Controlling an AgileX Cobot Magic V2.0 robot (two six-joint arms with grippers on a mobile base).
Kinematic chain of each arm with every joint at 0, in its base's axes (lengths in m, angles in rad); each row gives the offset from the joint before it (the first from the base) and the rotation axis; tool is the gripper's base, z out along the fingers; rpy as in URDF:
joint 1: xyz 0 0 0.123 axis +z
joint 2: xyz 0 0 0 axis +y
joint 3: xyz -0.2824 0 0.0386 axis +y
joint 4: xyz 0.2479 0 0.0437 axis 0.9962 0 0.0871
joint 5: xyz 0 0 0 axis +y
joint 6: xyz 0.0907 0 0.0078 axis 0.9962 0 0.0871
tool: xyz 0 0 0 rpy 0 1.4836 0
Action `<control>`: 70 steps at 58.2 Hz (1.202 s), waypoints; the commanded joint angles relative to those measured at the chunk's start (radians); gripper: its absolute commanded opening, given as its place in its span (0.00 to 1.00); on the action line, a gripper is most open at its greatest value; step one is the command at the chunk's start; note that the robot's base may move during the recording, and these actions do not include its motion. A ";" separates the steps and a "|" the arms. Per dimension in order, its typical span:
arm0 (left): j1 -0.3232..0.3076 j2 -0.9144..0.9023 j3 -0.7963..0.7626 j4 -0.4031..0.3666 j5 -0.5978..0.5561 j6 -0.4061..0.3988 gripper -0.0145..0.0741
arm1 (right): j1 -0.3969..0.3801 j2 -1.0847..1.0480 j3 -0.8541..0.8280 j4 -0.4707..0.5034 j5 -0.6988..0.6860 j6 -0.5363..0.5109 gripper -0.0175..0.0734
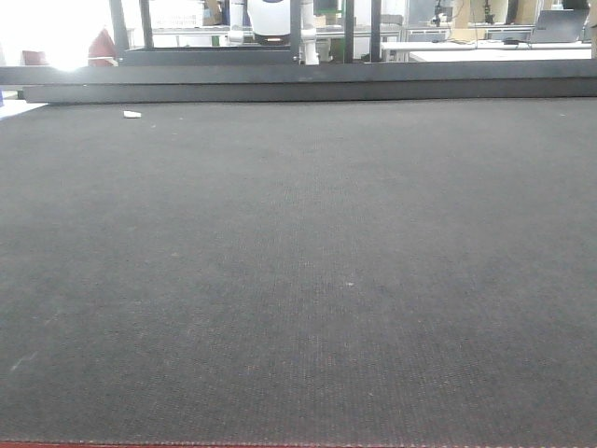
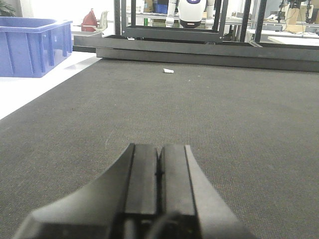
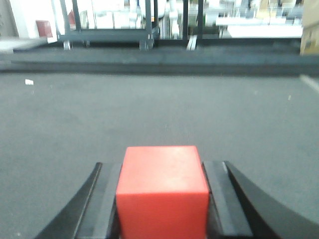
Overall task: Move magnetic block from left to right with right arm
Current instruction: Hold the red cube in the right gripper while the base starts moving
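In the right wrist view the magnetic block (image 3: 162, 191), a plain bright-red cube, sits between the two black fingers of my right gripper (image 3: 162, 164), and both pads press its sides. I cannot tell whether the cube rests on the dark mat (image 3: 159, 114) or hangs above it. My left gripper (image 2: 159, 147) is well above the mat (image 2: 199, 109) with its jaws closed together and nothing between them. The front view shows only the mat (image 1: 298, 261), with neither gripper nor the block in it.
A blue plastic crate (image 2: 32, 45) stands off the mat's left side. A small white scrap (image 2: 168, 70) lies near the far edge. Dark metal rails (image 1: 298, 89) run along the back, with a rack and a white robot (image 2: 189, 12) behind. A red rim (image 1: 280, 445) borders the front edge.
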 commanded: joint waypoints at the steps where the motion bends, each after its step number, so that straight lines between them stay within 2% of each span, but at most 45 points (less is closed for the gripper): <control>1: 0.000 -0.008 0.010 -0.006 -0.083 -0.001 0.03 | -0.004 -0.017 -0.026 -0.014 -0.075 0.005 0.51; 70: 0.000 -0.008 0.010 -0.006 -0.083 -0.001 0.03 | -0.004 -0.018 -0.026 -0.014 -0.064 0.005 0.51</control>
